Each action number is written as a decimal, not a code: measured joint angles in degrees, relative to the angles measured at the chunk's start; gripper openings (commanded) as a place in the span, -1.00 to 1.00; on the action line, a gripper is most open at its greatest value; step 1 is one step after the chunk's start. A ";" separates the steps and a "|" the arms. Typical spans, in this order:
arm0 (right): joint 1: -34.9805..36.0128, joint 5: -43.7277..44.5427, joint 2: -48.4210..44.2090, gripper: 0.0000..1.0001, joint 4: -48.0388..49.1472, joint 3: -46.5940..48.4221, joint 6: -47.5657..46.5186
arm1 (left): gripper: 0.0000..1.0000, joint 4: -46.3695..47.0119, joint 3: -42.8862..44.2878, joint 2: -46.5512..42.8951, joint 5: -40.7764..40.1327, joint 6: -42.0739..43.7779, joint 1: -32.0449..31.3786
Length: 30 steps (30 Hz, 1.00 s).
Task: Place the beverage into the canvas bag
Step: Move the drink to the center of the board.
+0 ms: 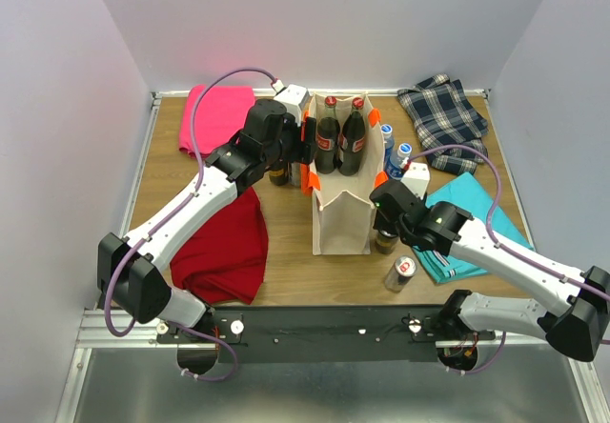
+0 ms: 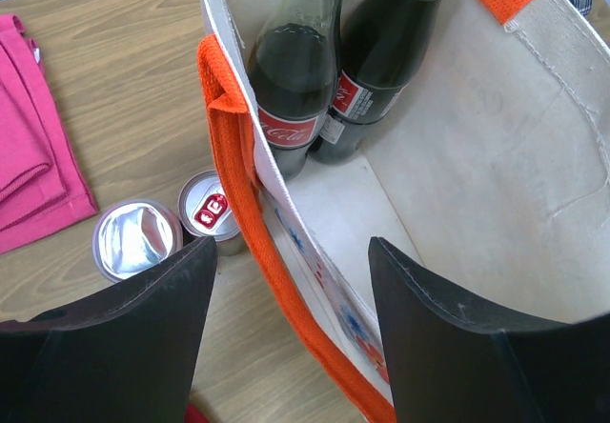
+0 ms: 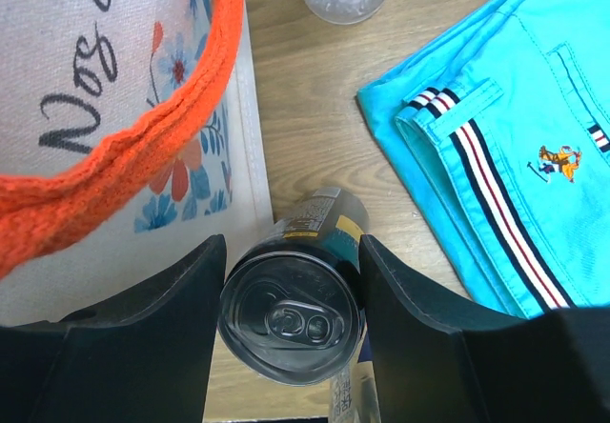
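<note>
Two bottles are in the bag; the dark can is still out.
My right claw grips that can; my left claw gapes wide astride the bag's wall.

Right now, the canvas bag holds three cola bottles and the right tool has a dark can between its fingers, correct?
No: the left wrist view shows two cola bottles in the canvas bag, not three. The rest is right.

Canvas bag cream, orange straps, floral print; dark can; pink cloth upper left, red cloth below; plaid cloth upper right.
</note>
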 measured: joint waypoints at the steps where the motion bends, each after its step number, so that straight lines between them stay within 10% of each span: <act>1: 0.00 0.28 0.04 -0.39 0.02 0.00 0.28 | 0.48 0.00 -0.02 0.00 0.00 -0.02 0.00; 15: 0.00 2.14 0.09 0.42 -0.57 -0.15 3.26 | 0.48 0.00 -0.02 0.00 0.00 -0.02 0.00; 30: 0.00 2.34 -0.83 0.57 -2.12 -0.02 2.36 | 0.48 0.00 -0.02 0.00 0.00 0.00 0.00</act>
